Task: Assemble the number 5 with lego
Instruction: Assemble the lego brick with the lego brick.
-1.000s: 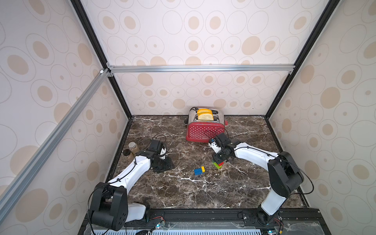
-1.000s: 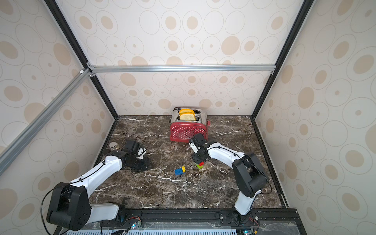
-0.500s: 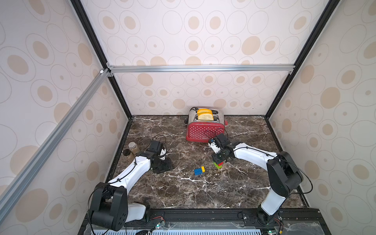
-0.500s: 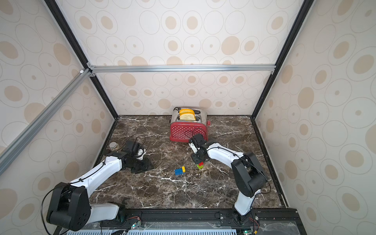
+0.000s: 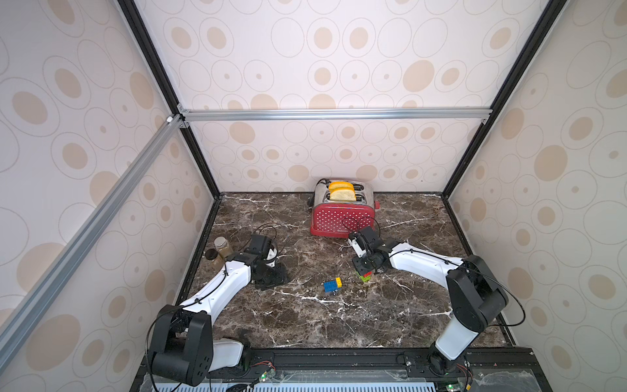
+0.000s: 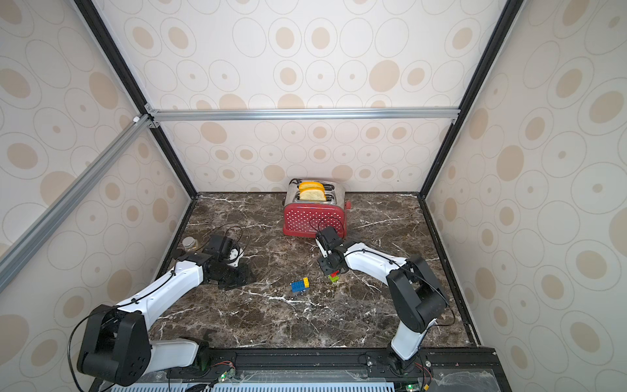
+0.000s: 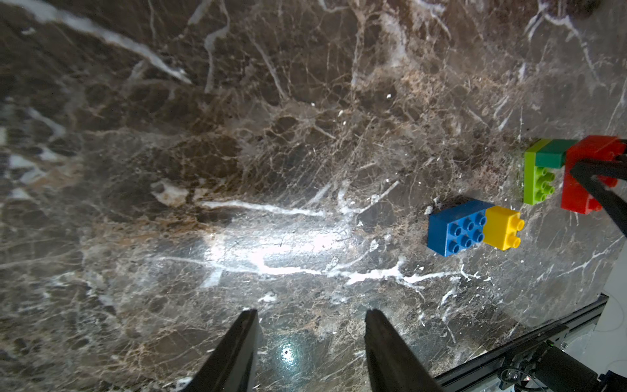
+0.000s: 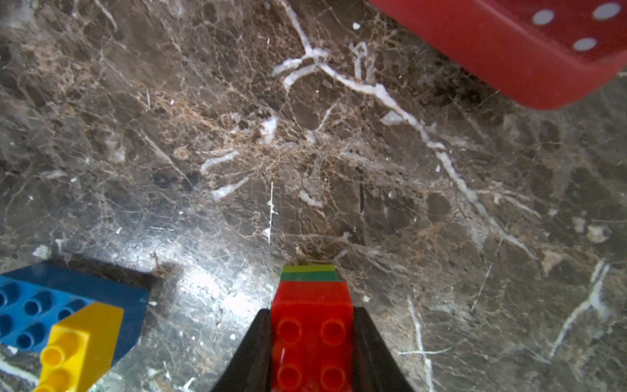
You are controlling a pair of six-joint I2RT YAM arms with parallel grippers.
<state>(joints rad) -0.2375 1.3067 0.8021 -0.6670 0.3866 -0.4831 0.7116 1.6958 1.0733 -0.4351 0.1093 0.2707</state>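
Note:
My right gripper (image 8: 311, 309) is shut on a red brick (image 8: 312, 325). A dark-green brick (image 7: 553, 154) and a lime-green brick (image 7: 537, 180) are joined to it. In both top views this stack hangs under the right gripper (image 5: 364, 269), with the lime-green brick (image 6: 333, 278) lowest, at the marble; I cannot tell if it touches. A blue brick (image 7: 454, 227) with a yellow brick (image 7: 502, 227) stuck on lies on the table just to the left of the stack, also in a top view (image 5: 332, 284). My left gripper (image 7: 310, 312) is open and empty, further left (image 5: 271, 280).
A red polka-dot toaster (image 5: 342, 217) with two bread slices stands right behind the right gripper. Two small jars (image 5: 220, 249) sit by the left wall behind the left arm. Patterned walls enclose the marble table (image 5: 339, 325), and a black rail runs along its front.

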